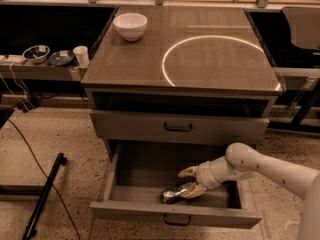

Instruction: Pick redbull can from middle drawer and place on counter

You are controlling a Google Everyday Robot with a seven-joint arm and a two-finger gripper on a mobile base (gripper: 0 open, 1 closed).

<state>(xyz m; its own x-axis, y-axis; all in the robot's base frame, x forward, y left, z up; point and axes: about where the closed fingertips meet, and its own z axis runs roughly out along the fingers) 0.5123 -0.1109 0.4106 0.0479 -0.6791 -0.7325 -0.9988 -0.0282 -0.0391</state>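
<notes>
The redbull can (173, 193) lies on its side on the floor of the open middle drawer (145, 171), near the front wall, silver with dark patches. My gripper (191, 182) reaches into the drawer from the right on the white arm (250, 164). Its fingers (188, 172) are half open around the can's right end, one behind it and one over its front. The can rests on the drawer floor. The counter (135, 59) is the cabinet's flat top with a pale ring marking (216, 59).
A white bowl (130, 25) stands at the counter's back left. The drawer above (178, 127) is shut. A side shelf (40, 66) at left holds two small bowls and a cup. A dark pole and cables lie on the floor at left.
</notes>
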